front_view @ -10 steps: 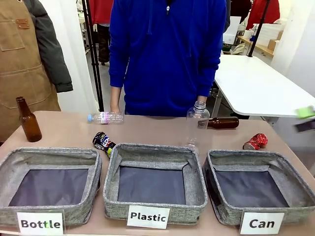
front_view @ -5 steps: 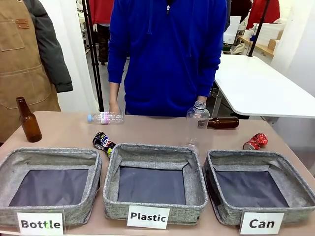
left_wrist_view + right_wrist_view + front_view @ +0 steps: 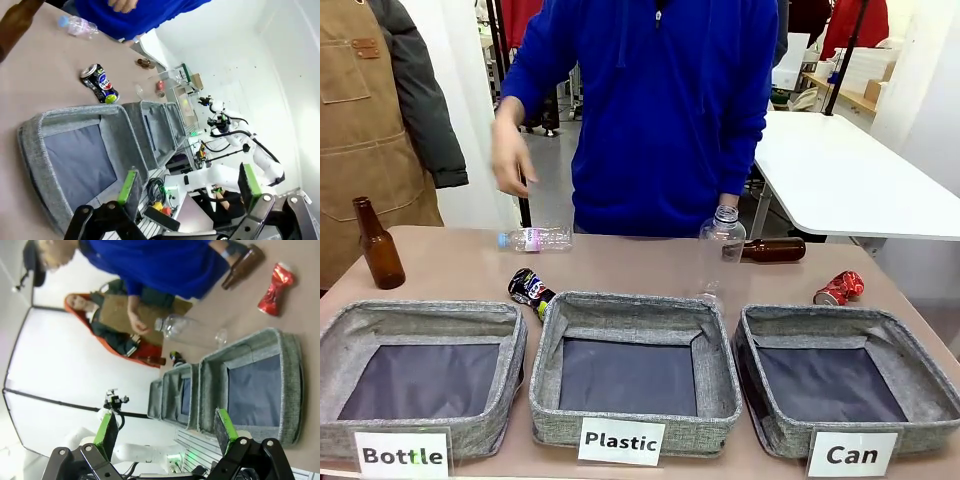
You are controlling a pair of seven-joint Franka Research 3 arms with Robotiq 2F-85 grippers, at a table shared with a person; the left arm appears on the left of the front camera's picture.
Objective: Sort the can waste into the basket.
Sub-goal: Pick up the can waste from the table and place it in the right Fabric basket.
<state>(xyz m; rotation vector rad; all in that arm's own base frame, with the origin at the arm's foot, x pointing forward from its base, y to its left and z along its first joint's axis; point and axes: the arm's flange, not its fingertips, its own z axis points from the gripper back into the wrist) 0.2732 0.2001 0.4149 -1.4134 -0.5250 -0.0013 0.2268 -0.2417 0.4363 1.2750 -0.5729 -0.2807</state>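
While a person in a blue hooded top holds one hand raised at the far side of the tan table, the grey fabric basket labelled "Can" sits at the robot's right, its dark floor showing. A crushed red drink can lies just beyond its far rim. A crushed dark blue-black printed can lies by the far left corner of the grey "Plastic" basket. Both the left gripper and the right gripper stand wide apart, holding nothing.
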